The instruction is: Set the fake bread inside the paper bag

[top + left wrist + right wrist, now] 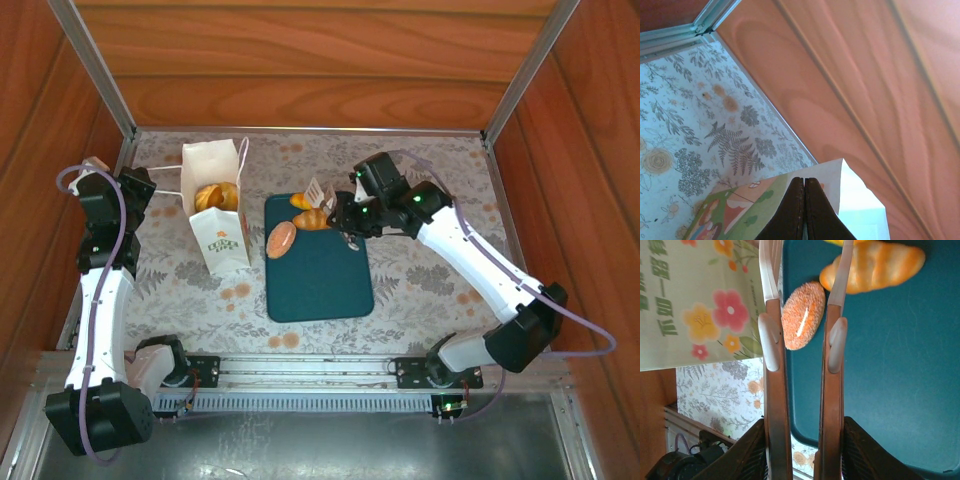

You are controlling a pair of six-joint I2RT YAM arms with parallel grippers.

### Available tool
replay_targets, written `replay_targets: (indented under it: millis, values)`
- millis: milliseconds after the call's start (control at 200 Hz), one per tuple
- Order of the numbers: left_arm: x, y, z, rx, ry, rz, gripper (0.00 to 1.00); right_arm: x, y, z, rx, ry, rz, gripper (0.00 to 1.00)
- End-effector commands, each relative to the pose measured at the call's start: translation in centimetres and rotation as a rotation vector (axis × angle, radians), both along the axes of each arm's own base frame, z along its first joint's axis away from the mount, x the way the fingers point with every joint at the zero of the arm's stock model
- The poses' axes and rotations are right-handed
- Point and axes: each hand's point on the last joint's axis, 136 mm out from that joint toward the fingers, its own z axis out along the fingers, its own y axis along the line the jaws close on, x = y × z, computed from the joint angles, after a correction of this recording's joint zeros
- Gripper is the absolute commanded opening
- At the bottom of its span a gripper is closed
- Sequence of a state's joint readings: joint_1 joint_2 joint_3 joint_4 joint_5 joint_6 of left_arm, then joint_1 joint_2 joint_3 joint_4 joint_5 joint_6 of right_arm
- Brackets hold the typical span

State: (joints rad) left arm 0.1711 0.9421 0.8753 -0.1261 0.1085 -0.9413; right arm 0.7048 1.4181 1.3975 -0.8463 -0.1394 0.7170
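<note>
Bright, even light fills all three views, and shadows are soft and short. The top view is sharp. In the left wrist view the wall [865, 100] is washed pale at upper right. In the right wrist view a white glint streaks the roll [802, 315].

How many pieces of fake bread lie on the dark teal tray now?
3. An oval roll lies at the left edge of the tray, a striped loaf beside it toward the far side, and a third piece at the far edge. More could be hidden.
</note>
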Motion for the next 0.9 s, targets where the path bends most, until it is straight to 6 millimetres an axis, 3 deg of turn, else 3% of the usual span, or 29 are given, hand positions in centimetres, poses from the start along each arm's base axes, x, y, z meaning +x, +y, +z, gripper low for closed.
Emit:
replay_targets:
  millis: [0,245,899]
  values:
    - [-0.1,0.3,1.1,0.001,-0.032,0.013,0.00,-0.6,1.5,-0.4,0.035,0.015,0.022,0.39]
    - [-0.2,0.3,0.9,-0.002,-0.031,0.015,0.00,-1.6,3.2,-2.5,0.005,0.060,0.061,0.42]
    - [-0.2,0.3,0.5,-0.006,-0.028,0.015,0.00,-2.9,6.4,-5.5,-0.013,0.147,0.127,0.49]
